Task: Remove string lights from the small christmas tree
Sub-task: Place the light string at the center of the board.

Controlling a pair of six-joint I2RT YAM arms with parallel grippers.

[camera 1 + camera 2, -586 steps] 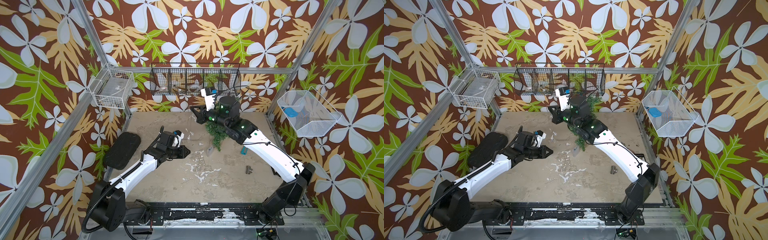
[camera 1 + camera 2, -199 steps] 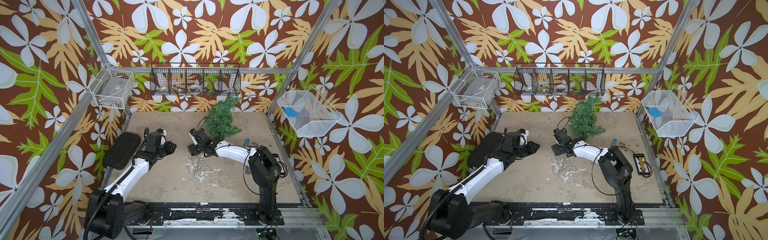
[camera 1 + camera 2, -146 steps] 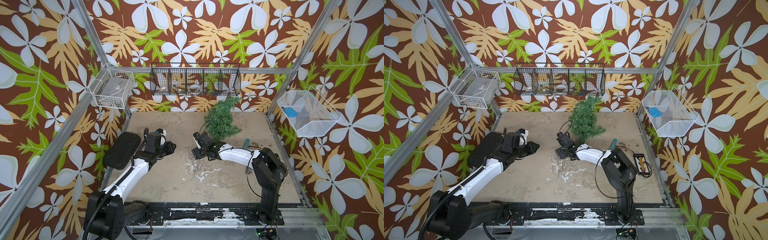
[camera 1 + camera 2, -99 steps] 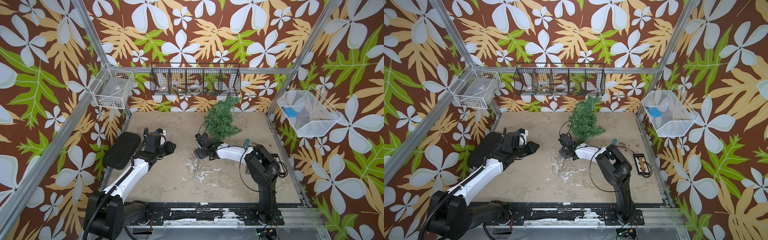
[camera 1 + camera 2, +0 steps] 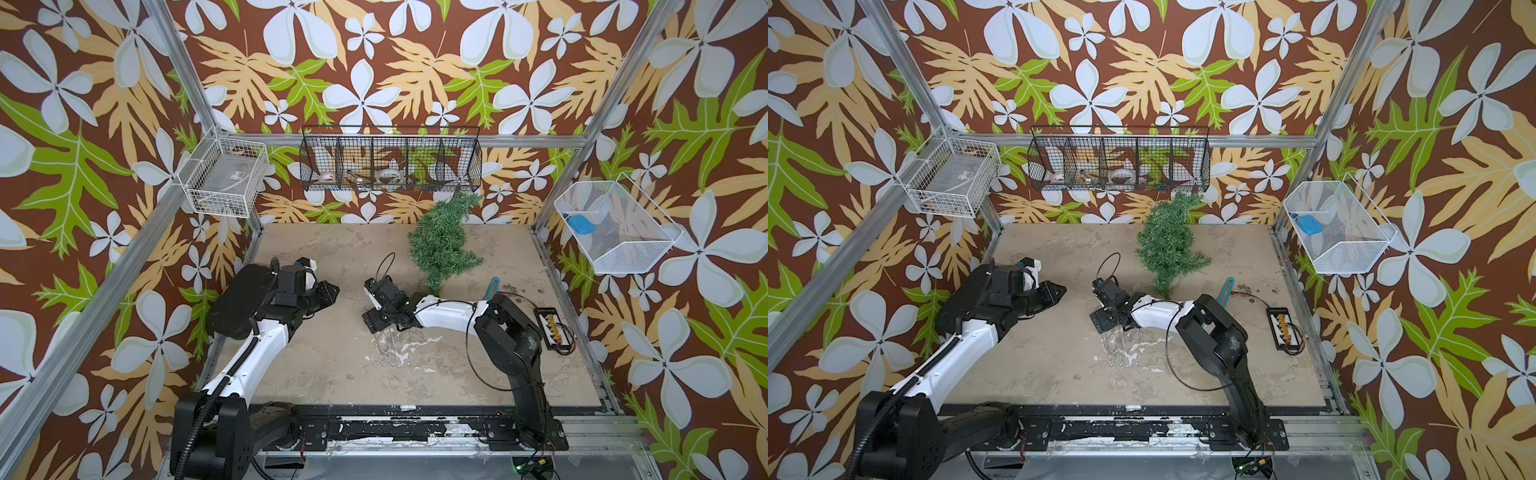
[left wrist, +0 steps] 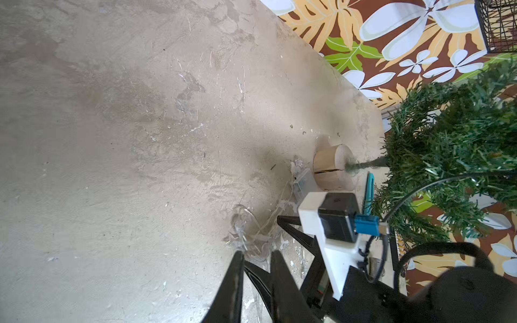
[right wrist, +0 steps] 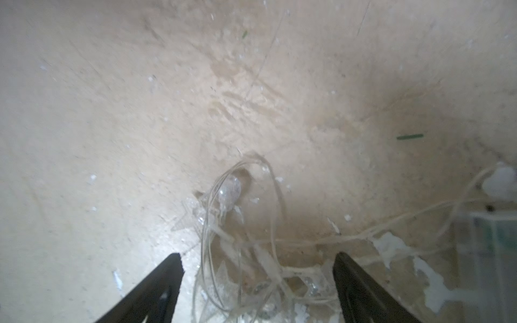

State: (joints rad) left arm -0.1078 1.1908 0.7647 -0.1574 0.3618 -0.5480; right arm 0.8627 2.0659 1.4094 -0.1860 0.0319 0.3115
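At the centre of the table (image 5: 332, 374), the string lights (image 5: 390, 347) lie in a loose tangle on the surface, clear of the branches. They consist of thin clear wire, small round clear bulbs and a transparent rectangular battery box (image 6: 303, 184). The box lies just beside the round tan wooden base (image 6: 333, 167) of the small christmas tree (image 5: 442, 245), which stands on that base, dark green and bristly, with its tip bent over.

Right gripper (image 7: 257, 256): the black tapered fingers are spread wide, low over the table, one on each side of the tangle, clamping nothing.

Left gripper (image 6: 257, 253): the fingers are nearly together with a narrow gap and hold nothing.

Table surface: matte beige, scuffed, flecked with white.

A clear box in the white wire basket (image 5: 224, 176) carries a label too small to read. A black connector board (image 5: 552, 328) with a row of yellow terminals and a flat teal strip (image 5: 493, 286) lie toward the right edge.
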